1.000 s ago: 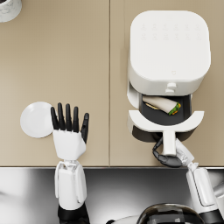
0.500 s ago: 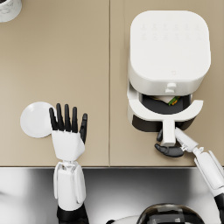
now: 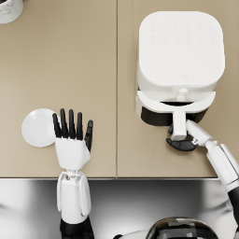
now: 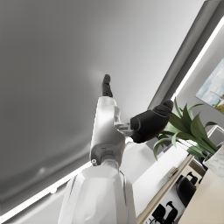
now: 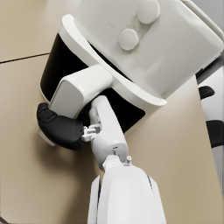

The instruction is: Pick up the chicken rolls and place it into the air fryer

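Air fryer (image 3: 181, 56), white, on the right half of a tan counter (image 3: 84, 65) with a thin seam running near to far; its drawer (image 3: 175, 106) sits almost fully in, only a dark sliver showing under the body. Chicken rolls not visible now, hidden inside the nearly closed drawer. Near edge of the counter drops to a grey, glossy floor. A small white plate (image 3: 38, 127) lies at left; a pale speckled pot (image 3: 9, 9) sits in the far left corner. The left wrist view looks up past a grey ceiling with light strips to a green plant (image 4: 186, 131) and a framed picture on the wall. One second ago the drawer stood pulled out with the rolls in plain sight in the basket; half a second ago it was half in; now it is nearly shut, and the right hand has moved farther in with it. Right hand (image 3: 181, 144) is at the drawer handle (image 5: 81, 92), fingers curled against its near end. Left hand (image 3: 72, 137) holds nothing, fingers spread and upright, just right of the plate, well apart from the fryer.
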Robot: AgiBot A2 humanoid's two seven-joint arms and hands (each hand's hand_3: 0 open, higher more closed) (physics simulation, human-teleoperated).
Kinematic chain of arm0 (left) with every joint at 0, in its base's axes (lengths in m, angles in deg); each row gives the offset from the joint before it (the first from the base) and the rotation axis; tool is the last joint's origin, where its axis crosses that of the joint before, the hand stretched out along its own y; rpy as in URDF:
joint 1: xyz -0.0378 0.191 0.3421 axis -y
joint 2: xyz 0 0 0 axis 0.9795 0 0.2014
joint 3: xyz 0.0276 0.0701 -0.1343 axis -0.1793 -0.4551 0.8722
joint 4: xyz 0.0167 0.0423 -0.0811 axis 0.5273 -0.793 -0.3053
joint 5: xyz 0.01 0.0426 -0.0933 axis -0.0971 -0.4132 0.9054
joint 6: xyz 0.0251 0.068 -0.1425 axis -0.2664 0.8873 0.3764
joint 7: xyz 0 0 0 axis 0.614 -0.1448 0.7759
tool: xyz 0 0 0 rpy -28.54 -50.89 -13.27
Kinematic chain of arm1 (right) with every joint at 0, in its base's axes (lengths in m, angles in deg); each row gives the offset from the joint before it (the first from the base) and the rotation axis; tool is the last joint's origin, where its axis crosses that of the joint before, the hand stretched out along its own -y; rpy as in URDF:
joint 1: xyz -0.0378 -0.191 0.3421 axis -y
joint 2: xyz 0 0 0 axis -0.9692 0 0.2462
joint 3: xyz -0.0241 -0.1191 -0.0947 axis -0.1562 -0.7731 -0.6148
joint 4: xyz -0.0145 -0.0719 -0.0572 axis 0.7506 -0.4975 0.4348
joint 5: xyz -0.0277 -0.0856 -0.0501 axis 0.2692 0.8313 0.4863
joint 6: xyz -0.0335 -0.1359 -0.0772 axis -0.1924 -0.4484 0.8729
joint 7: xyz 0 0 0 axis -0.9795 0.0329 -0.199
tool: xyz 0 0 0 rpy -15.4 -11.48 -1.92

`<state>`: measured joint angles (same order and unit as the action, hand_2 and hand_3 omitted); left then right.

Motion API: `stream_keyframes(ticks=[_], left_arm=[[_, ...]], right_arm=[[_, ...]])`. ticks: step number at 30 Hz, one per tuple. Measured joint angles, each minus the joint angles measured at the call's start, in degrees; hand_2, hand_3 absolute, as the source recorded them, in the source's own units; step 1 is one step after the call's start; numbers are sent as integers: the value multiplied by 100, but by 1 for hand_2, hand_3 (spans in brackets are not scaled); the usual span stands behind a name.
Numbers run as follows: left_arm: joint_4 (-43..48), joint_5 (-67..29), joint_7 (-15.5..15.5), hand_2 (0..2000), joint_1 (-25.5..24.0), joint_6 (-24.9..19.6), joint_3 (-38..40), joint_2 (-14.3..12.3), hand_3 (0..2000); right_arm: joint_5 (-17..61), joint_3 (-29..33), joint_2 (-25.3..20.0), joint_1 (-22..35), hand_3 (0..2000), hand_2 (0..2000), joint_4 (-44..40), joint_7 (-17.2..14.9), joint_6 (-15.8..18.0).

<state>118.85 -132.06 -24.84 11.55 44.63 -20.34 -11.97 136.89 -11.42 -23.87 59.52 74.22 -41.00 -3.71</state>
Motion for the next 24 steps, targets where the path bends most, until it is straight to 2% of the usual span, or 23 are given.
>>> stream_keyframes(ticks=[3, 7, 11, 24], left_arm=[[-27, 0, 0, 0, 14, 0, -10, 8, 0], [-52, 0, 0, 0, 24, 0, -39, 19, 0], [-61, -1, 0, 0, 19, 0, -51, 23, 0], [-64, -1, 0, 0, 17, 0, -55, 24, 0]], right_arm=[[5, -20, -198, 166, 2000, 2000, -373, 36, -220], [9, -37, -360, 329, 2000, 2000, -717, 51, -196], [13, 365, -530, 150, 2000, 2000, -772, 27, -84], [12, 526, -588, 75, 2000, 2000, -789, 65, 11]])
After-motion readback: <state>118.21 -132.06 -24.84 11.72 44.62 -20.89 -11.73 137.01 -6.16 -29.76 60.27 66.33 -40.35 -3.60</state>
